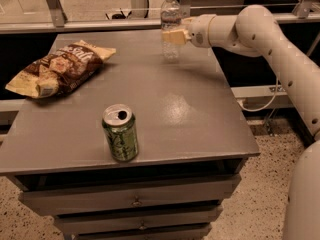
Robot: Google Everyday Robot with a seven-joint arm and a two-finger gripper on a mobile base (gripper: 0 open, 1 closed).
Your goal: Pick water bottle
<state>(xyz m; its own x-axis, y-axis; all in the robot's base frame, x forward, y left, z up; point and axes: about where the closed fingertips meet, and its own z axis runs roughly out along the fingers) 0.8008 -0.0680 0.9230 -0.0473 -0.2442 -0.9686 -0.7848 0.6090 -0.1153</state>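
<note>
The water bottle is a small clear plastic bottle with a white cap. It stands upright at the far edge of the grey table, right of centre. My gripper reaches in from the right on a white arm, and its pale fingers sit at the bottle's lower body, covering part of it. The bottle still rests on the table top.
A green soda can with an open top stands near the table's front edge, left of centre. A brown chip bag lies at the far left. The table has drawers below. A metal rail runs behind the table.
</note>
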